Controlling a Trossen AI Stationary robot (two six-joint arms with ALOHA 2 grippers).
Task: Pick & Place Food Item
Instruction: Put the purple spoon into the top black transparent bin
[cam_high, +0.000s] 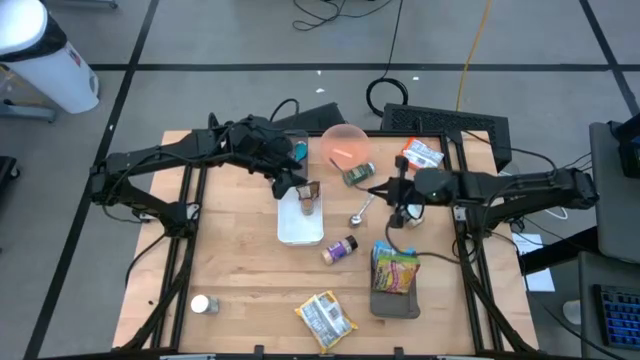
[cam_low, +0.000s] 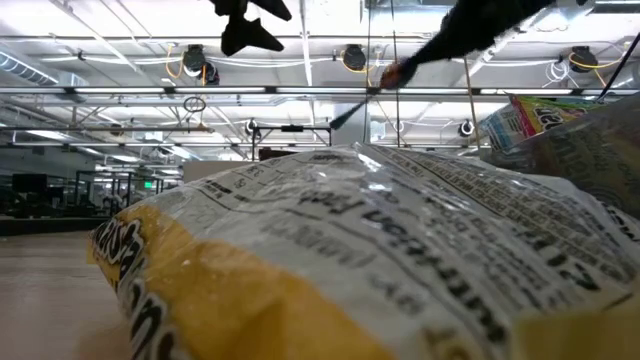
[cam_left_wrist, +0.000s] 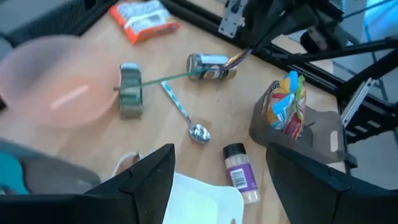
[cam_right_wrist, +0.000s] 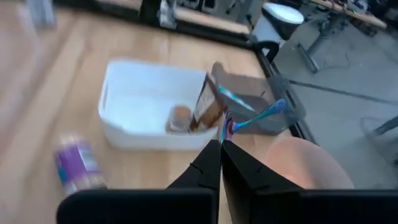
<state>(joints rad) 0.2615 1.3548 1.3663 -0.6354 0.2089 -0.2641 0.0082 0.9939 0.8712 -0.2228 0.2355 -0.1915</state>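
Note:
My right gripper (cam_high: 392, 188) is at the table's middle right, shut on a thin iridescent utensil (cam_right_wrist: 252, 117) that also shows in the left wrist view (cam_left_wrist: 180, 76). My left gripper (cam_left_wrist: 221, 186) is open and empty above the far end of a white tray (cam_high: 298, 228). A brown packet (cam_right_wrist: 208, 106) stands in the tray beside a small round brown piece (cam_right_wrist: 180, 118). A spoon (cam_left_wrist: 186, 118) lies on the table between the arms. A pink bowl (cam_high: 345, 145) stands at the far middle. My right gripper pinches one end of the iridescent utensil (cam_right_wrist: 225, 129) between its two shut fingertips. The fingers point toward the table's left, along the utensil. The utensil sticks out ahead of the fingers, clear of the table, toward the can by the bowl.
A can (cam_left_wrist: 130, 90) lies by the bowl, another can (cam_left_wrist: 211, 65) under my right arm. A spice bottle (cam_high: 340, 250), a grey holder with a snack bag (cam_high: 395, 270), a yellow chip bag (cam_high: 325, 318), an orange packet (cam_high: 420, 152) and a small jar (cam_high: 203, 304) lie about.

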